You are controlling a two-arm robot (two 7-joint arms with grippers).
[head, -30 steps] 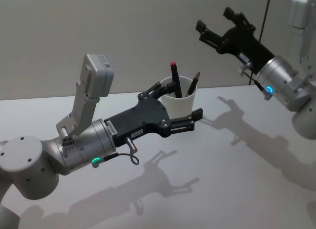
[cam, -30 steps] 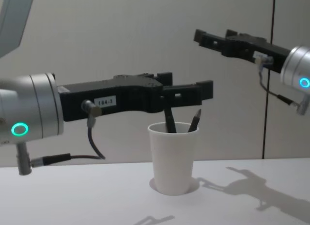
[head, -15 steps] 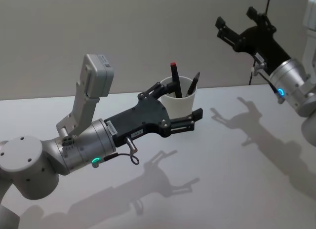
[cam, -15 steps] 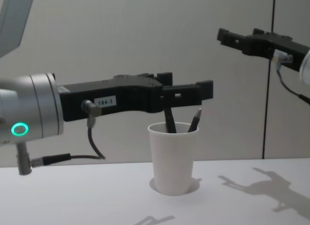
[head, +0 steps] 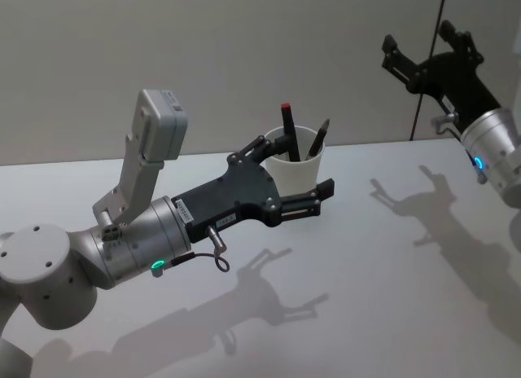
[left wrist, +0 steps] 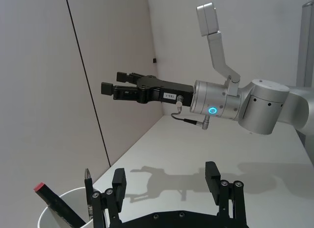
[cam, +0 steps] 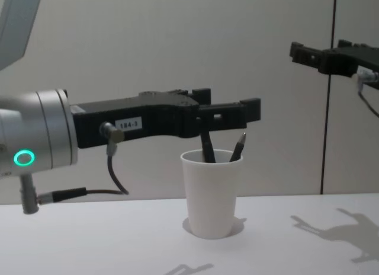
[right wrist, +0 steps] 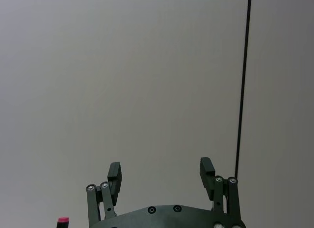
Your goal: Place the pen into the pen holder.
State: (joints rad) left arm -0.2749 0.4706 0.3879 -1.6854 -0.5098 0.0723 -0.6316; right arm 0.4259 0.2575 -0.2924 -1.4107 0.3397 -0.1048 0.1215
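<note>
The pen holder [head: 297,168] is a white paper cup standing on the white table. Two pens stand in it: a red-capped pen [head: 288,127] and a dark pen [head: 319,137], both leaning on the rim. They also rise above the pen holder [cam: 211,193] in the chest view. My left gripper [head: 295,168] hovers open at the cup, above rim height, holding nothing. My right gripper [head: 417,37] hangs open and empty high at the far right, well away from the cup. The left wrist view shows the pen holder [left wrist: 58,204] beside my left gripper [left wrist: 166,176].
The white table [head: 391,280] stretches wide to the front and right of the cup. A plain grey wall [head: 203,52] with a thin dark vertical seam [cam: 329,109] stands close behind it.
My right gripper has drawn back to the right, away from the cup, still open. The left arm, the cup and the pens have not moved.
</note>
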